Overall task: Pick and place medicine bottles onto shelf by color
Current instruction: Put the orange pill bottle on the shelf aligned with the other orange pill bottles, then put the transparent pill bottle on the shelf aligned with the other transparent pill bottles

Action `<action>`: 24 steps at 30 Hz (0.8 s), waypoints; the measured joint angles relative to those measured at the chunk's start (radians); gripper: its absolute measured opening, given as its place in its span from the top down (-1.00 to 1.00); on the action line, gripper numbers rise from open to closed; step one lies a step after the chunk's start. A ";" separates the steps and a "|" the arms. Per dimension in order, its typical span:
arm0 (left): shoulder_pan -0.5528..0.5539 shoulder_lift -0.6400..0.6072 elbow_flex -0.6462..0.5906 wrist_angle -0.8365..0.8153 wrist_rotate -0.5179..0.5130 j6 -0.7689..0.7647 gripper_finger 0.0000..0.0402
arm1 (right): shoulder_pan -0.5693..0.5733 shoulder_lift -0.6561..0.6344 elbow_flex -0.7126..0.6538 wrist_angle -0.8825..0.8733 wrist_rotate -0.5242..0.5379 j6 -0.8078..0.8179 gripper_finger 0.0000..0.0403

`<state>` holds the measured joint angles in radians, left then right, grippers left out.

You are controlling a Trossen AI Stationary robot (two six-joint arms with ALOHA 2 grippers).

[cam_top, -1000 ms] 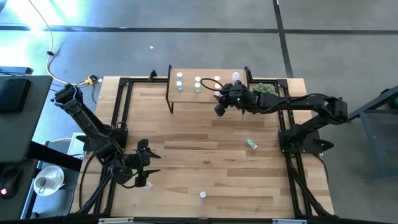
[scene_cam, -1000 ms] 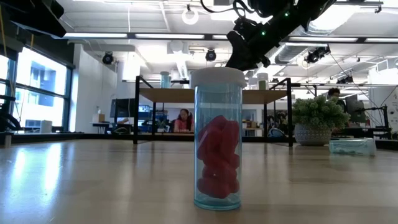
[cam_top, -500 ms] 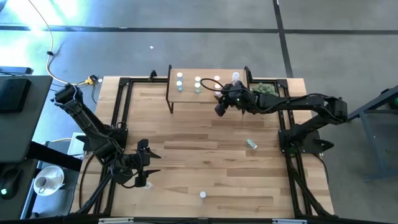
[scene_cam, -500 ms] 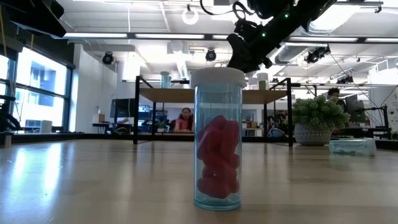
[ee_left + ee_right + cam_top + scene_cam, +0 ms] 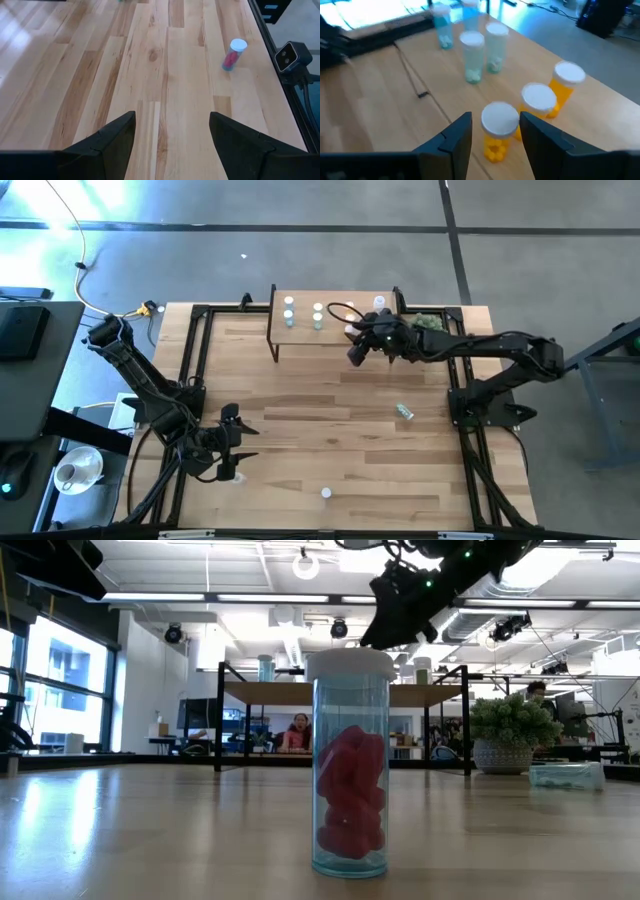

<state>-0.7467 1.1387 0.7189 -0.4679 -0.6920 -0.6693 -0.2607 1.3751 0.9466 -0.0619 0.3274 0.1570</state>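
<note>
The shelf (image 5: 335, 320) stands at the table's far edge with several white-capped bottles on it: light blue (image 5: 442, 31), clear-green (image 5: 472, 55) and orange (image 5: 566, 82). My right gripper (image 5: 354, 350) is open over the shelf's near edge. Its fingers stand on either side of an orange bottle (image 5: 499, 131) that is upright on the shelf. A clear-blue bottle with red pills (image 5: 349, 765) stands near the table's near edge. A green bottle (image 5: 403, 412) lies on its side at the right. My left gripper (image 5: 170, 135) is open and empty at the near left.
A spiky green plant in a pot (image 5: 425, 323) stands right of the shelf, close to my right arm. Black frame rails (image 5: 200, 360) run along the table's left and right edges. A small camera (image 5: 290, 55) sits at the near edge.
My right gripper has risen a little over the shelf's near edge and opened wider. The bottles and my left arm have kept still.
</note>
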 joint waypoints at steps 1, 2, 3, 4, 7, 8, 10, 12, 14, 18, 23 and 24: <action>0.000 0.000 0.000 0.000 0.000 0.000 -0.21 | 0.001 -0.011 0.000 0.001 -0.018 0.001 0.22; 0.000 0.000 0.000 -0.001 0.000 0.000 -0.21 | 0.001 -0.021 0.000 -0.005 -0.022 0.002 0.22; 0.000 0.000 0.000 0.000 0.000 0.000 -0.21 | 0.002 -0.033 0.000 -0.011 -0.027 0.003 0.22; 0.000 0.000 0.000 0.001 0.000 0.000 -0.21 | 0.004 -0.046 0.000 -0.021 -0.032 0.003 0.22; 0.000 0.000 0.000 0.000 0.000 0.000 -0.21 | 0.015 -0.083 0.000 -0.069 -0.033 0.022 0.22; 0.000 0.000 0.000 0.000 0.000 0.000 -0.21 | 0.021 -0.095 0.000 -0.080 -0.033 0.024 0.22; 0.000 0.000 0.000 0.000 0.000 0.000 -0.21 | 0.032 -0.122 0.000 -0.118 -0.035 0.026 0.22; 0.000 0.000 0.000 0.000 0.000 0.000 -0.21 | 0.046 -0.148 0.000 -0.151 -0.037 0.042 0.22; 0.000 0.000 0.000 0.001 0.000 -0.001 -0.21 | 0.066 -0.173 0.000 -0.192 -0.040 0.062 0.22; 0.000 0.000 0.000 0.001 0.013 -0.009 -0.21 | 0.121 -0.207 0.000 -0.279 -0.076 0.077 0.22; 0.000 0.000 0.000 0.000 0.041 -0.012 -0.21 | 0.205 -0.210 0.000 -0.419 -0.176 0.052 0.22; 0.000 0.000 0.000 0.001 0.046 -0.017 -0.21 | 0.225 -0.207 0.000 -0.446 -0.191 0.053 0.22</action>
<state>-0.7471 1.1388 0.7189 -0.4671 -0.6464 -0.6864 -0.0355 1.1686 0.9470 -0.5081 0.1366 0.2096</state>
